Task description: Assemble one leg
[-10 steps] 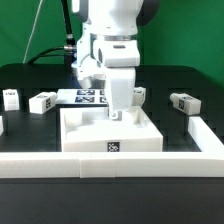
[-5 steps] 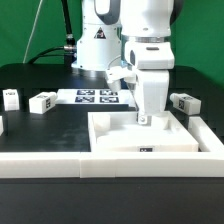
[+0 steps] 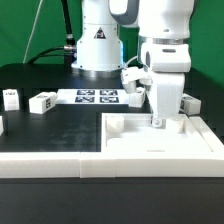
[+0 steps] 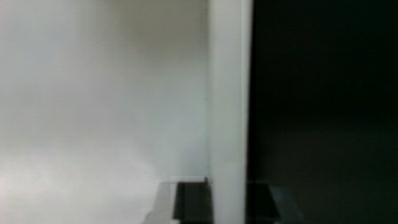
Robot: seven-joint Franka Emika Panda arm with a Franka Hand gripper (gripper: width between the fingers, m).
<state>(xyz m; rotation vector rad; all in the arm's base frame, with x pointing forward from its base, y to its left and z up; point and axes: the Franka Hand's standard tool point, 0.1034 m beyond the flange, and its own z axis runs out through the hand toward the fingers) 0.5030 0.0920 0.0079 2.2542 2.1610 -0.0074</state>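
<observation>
Exterior view: the gripper is seen closed on the far rim of the white tray. A leg is left untouched just behind, toward the exterior view's right; another leg lies well apart, left.

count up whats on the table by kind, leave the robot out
leg posts in clear view: 4
tray panel: 1
marker board: 1
white front rail: 1
total: 7
</observation>
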